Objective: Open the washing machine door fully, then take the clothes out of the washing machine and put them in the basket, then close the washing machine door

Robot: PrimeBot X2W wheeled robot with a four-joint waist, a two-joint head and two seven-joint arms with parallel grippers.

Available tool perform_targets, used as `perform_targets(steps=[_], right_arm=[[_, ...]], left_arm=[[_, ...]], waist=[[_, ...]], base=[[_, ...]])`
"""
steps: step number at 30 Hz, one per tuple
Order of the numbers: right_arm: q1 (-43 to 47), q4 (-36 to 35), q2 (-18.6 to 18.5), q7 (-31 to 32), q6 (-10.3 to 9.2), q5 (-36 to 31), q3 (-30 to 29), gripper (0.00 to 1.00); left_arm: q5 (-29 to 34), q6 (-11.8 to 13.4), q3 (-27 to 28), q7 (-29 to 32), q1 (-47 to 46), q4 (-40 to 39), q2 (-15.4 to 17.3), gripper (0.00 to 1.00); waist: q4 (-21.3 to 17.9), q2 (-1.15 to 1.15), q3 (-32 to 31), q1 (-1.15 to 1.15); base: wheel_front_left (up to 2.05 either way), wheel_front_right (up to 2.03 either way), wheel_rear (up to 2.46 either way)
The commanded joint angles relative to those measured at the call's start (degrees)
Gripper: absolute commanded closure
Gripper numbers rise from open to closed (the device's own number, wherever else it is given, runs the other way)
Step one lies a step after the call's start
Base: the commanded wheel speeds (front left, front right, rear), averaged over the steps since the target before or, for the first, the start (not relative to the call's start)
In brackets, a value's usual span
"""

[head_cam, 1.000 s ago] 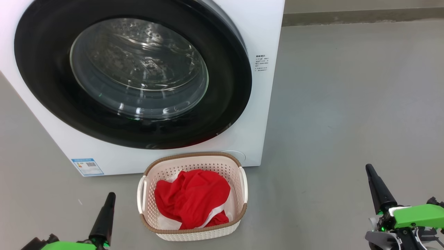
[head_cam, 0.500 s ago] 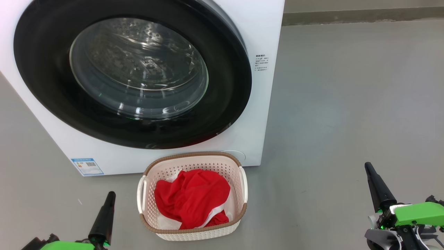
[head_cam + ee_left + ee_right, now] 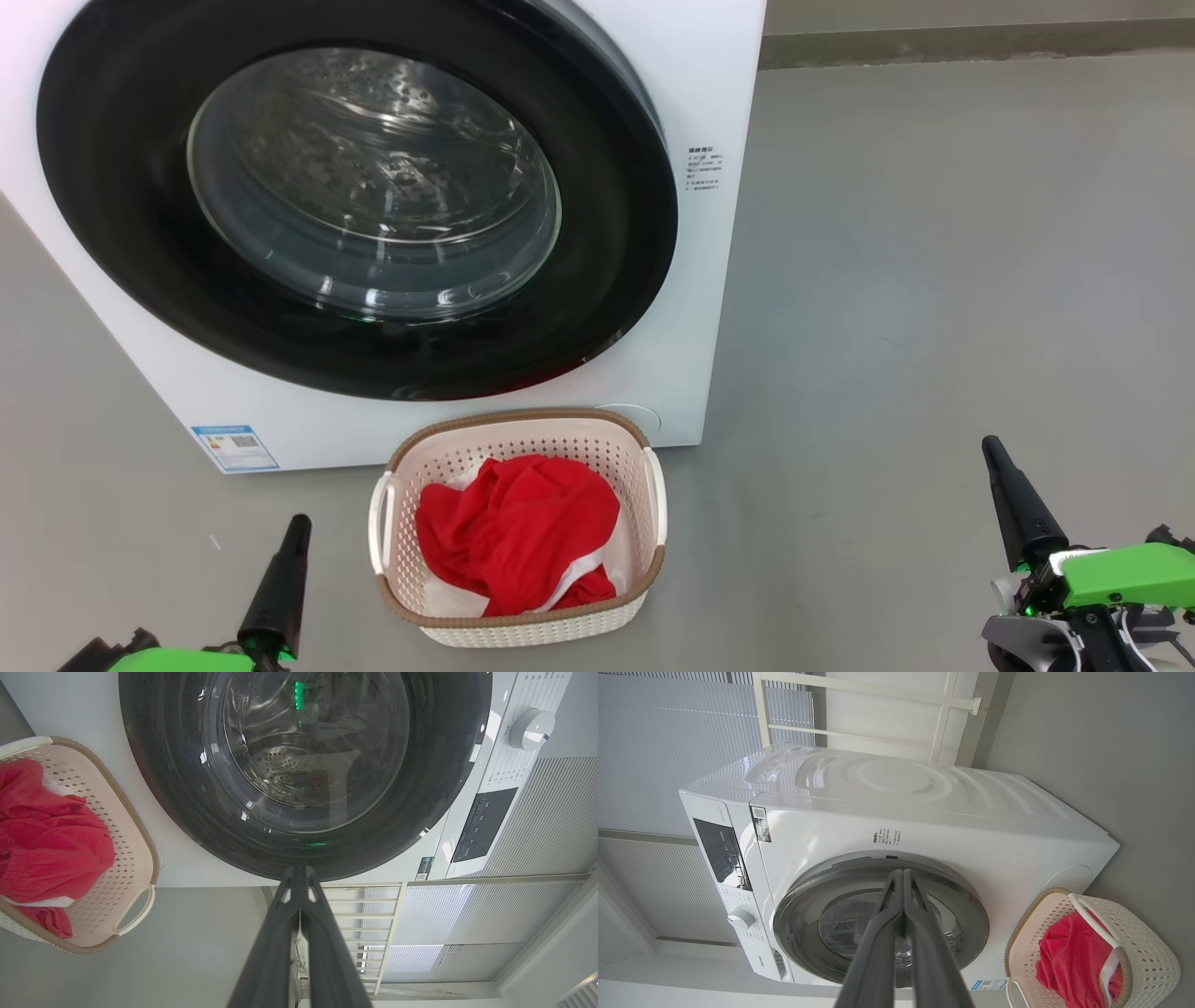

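Looks all done: washing machine door [image 3: 373,187] shut on washing machine [image 3: 695,84], drum seems empty through glass. clothes [image 3: 513,532] in basket [image 3: 523,417] on floor, near machine front. left end effector [image 3: 297,532], right end effector [image 3: 995,459] both clenched, empty, flanking basket. Nothing left.

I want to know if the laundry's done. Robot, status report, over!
Left gripper and right gripper shut, empty, held low. Red clothes in the basket; washing machine door closed. Nothing in the way.
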Motion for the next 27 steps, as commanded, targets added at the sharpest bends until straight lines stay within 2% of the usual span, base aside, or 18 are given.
perform_targets(steps=[1, 27], right_arm=[[-2.65, -1.41, -0.71, 0.32, 0.03, 0.33, 1.03, 1.0], [-2.67, -1.4, -0.54, 0.52, 0.03, 0.12, 0.79, 1.0]], left_arm=[[-0.4, -0.42, 2.01, 0.2, -2.26, -1.57, 0.73, 1.0], [-0.41, -0.42, 2.0, 0.19, -2.26, -1.58, 0.73, 1.0]], waist=[[0.0, 0.0, 0.0, 0.0], [0.0, 0.0, 0.0, 0.0]], base=[[0.0, 0.0, 0.0], [0.0, 0.0, 0.0]])
